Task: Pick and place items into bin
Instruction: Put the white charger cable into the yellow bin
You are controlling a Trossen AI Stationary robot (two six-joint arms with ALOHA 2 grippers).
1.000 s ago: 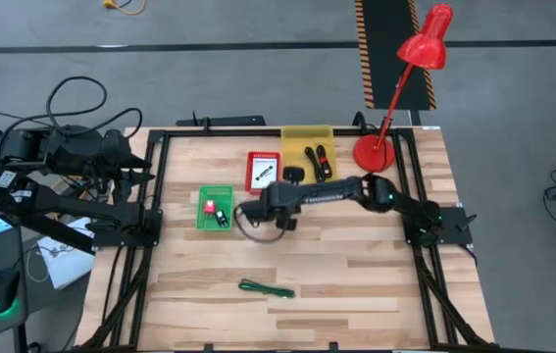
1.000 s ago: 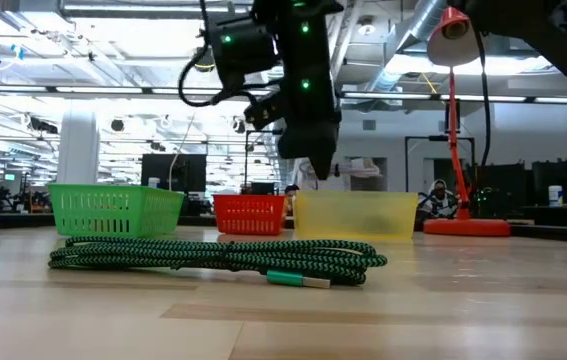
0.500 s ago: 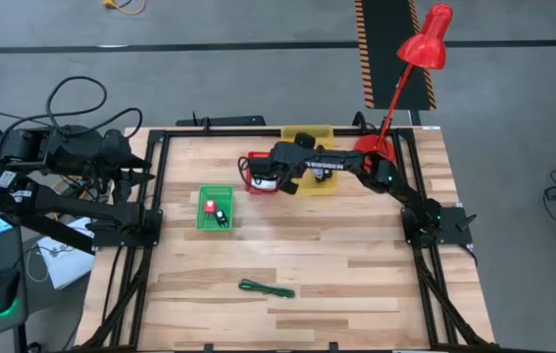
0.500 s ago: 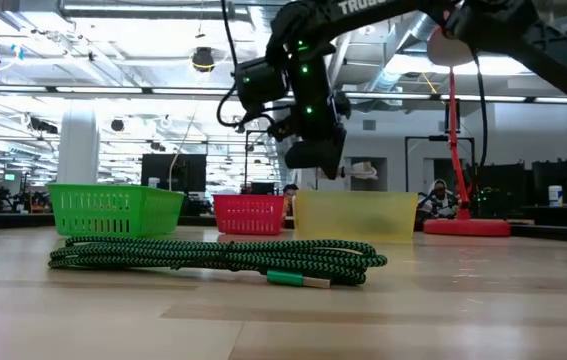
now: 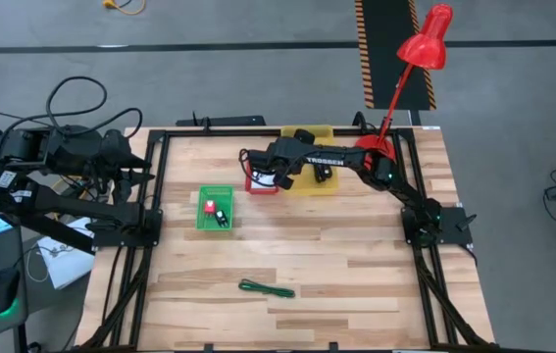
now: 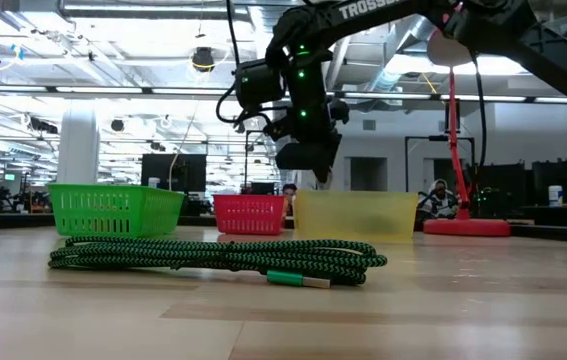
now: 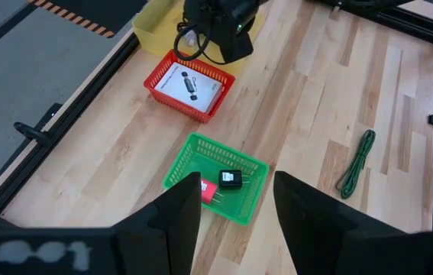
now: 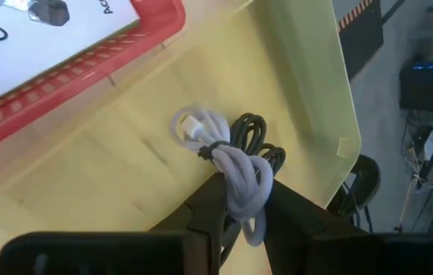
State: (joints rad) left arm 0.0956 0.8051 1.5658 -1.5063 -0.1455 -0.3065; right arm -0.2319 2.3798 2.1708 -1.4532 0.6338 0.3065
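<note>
My right gripper (image 5: 283,175) hangs at the far middle of the table, over the yellow bin (image 8: 300,84) next to the red bin (image 8: 86,69). It is shut on a white cable bundle (image 8: 235,164). A black cable (image 8: 260,143) lies in the yellow bin just behind the bundle. The red bin (image 7: 191,84) holds a white printed card (image 7: 189,82). A green bin (image 5: 214,209) holds small red and black pieces (image 7: 222,183). A green cable (image 5: 266,289) lies flat near the table's front. My left gripper (image 7: 235,218) waits open above the table's left edge. My right gripper has the white cable bundle's near end (image 8: 245,202) pinched between its two fingers (image 8: 208,210). The fingers slant down from the table's right side. The bundle sticks out past the fingertips over the yellow bin's floor. Whether its far loops touch that floor I cannot tell.
A red desk lamp (image 5: 395,98) stands at the far right corner. Dark frame rails (image 5: 160,186) run along the table's left, right and far sides. Bare wood (image 5: 346,265) stretches between the bins and the green cable.
My right gripper has gone from the table's middle toward the far edge, carrying the white cable bundle, and now stands over the red and yellow bins. Most of that move came in the first half second.
</note>
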